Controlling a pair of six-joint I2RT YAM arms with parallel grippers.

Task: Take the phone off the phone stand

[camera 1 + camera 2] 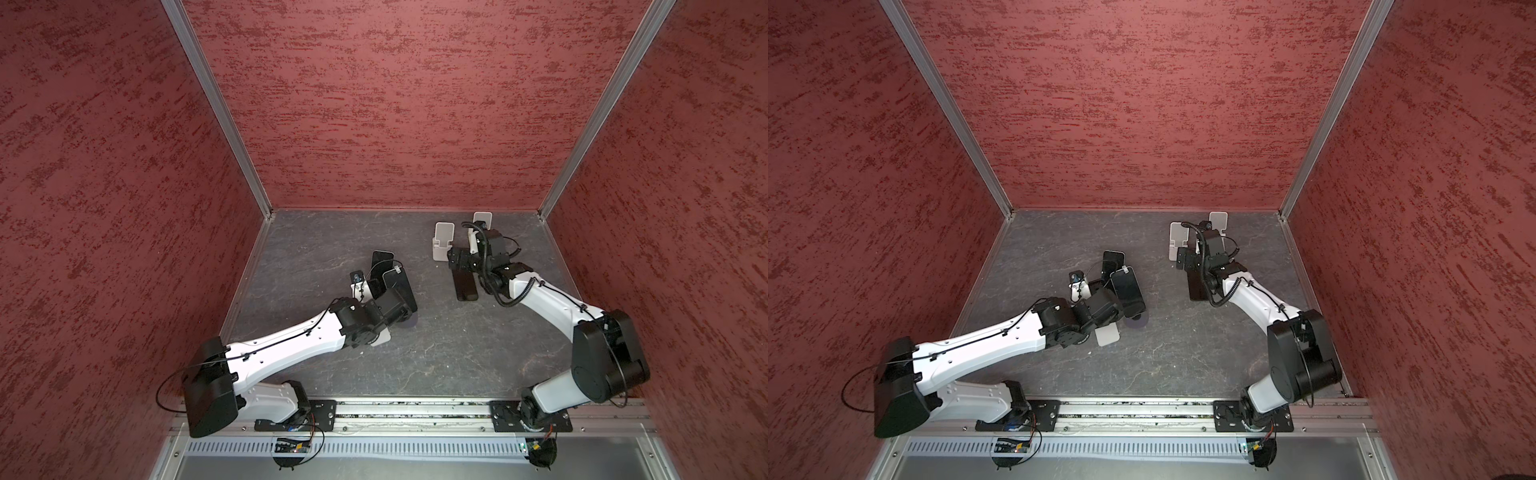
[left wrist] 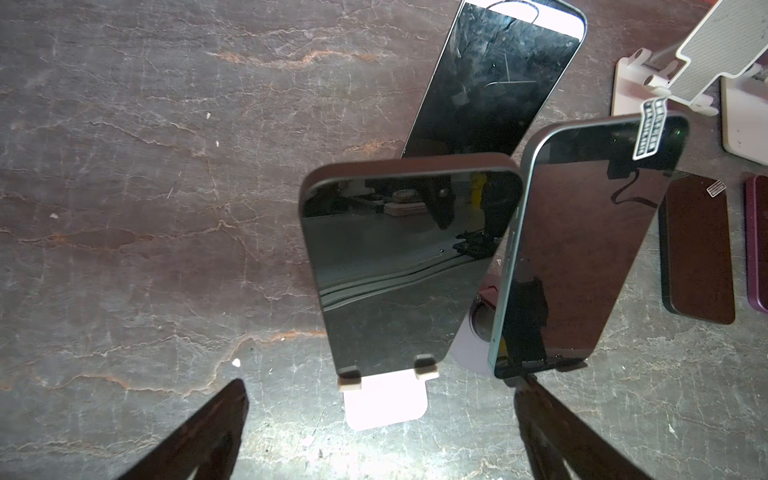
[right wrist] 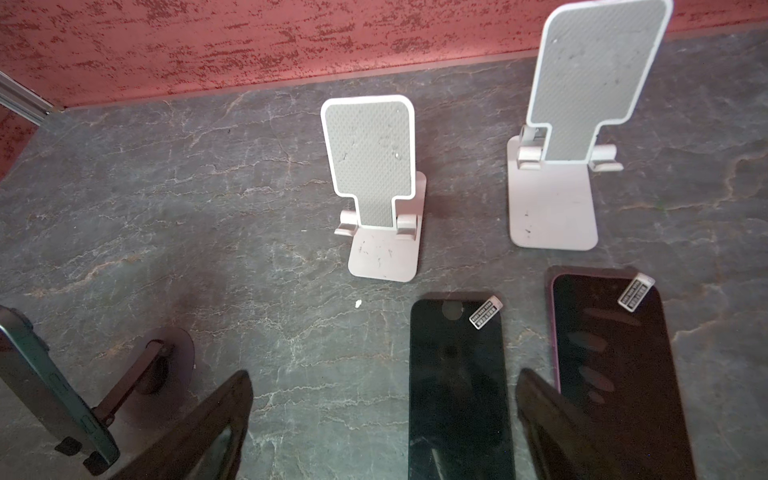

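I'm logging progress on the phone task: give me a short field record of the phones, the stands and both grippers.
phones on stands: three, the back phone, middle phone, teal-edged phone
phones flat on table: two, black phone and purple-edged phone
empty stands: two white ones, front stand and rear stand nearer the back wall
left gripper: open, empty, facing the middle phone
right gripper: open, empty, above the flat phones

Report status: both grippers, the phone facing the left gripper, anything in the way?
Left gripper open, facing the phone. Right gripper open, empty. Phone on its stand, untouched. Second phone close beside it.
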